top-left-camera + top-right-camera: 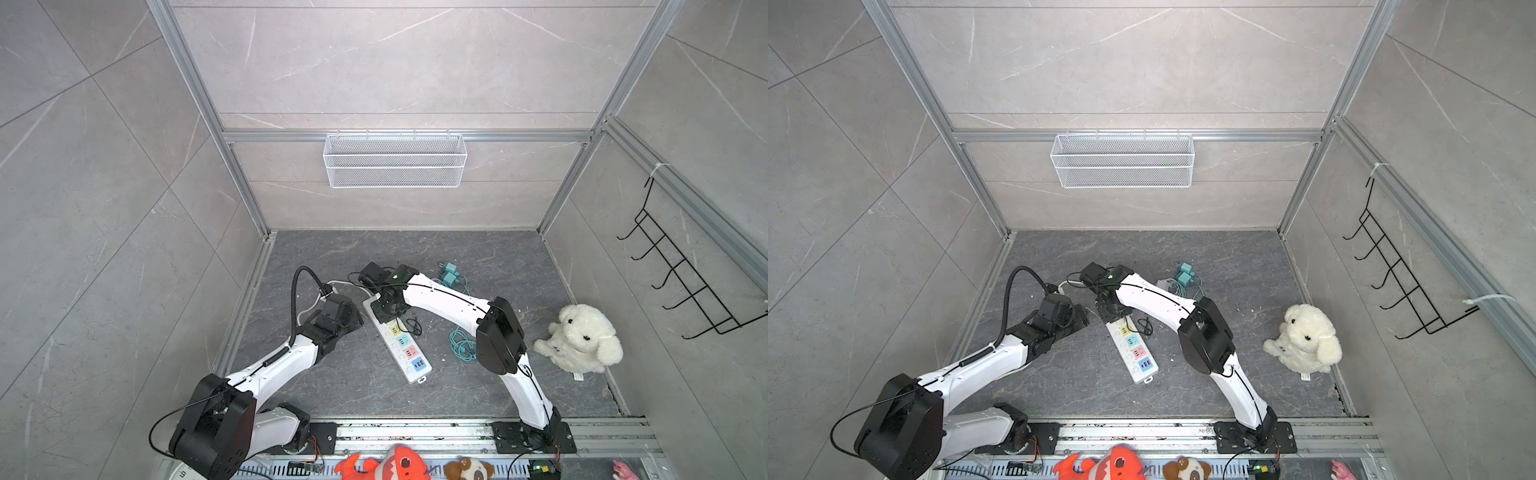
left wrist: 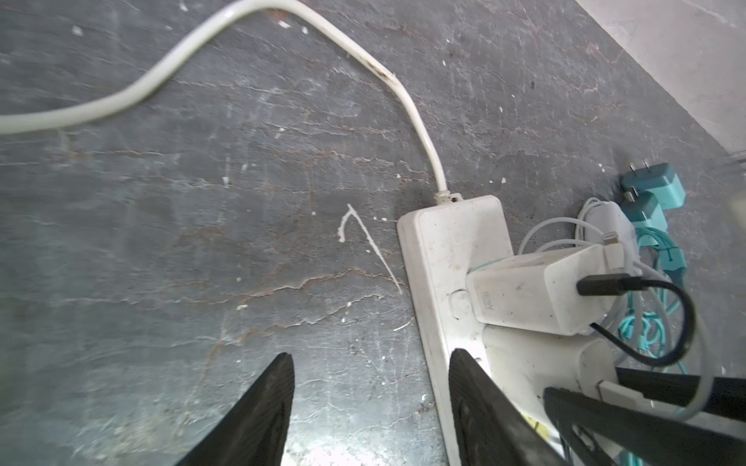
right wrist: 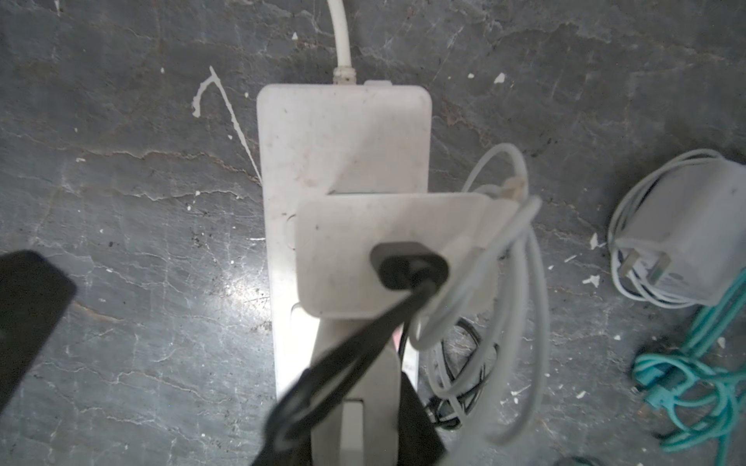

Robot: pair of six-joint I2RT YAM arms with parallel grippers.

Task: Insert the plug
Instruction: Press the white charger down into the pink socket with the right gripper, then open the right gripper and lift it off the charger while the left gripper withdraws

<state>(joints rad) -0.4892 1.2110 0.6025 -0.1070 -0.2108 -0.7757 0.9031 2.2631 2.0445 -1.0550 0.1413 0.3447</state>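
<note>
My right gripper [image 2: 585,383] is clamped on a white plug [image 2: 537,363], standing it on the power strip [image 2: 452,234] just beside 1 charger [image 2: 524,290] already seated there. I cannot tell whether its prongs are fully in. My left gripper [image 2: 369,355] is spread wide with nothing in it, 1 finger over the strip's edge. I judge the task nearly done: press home, then let go.
</note>
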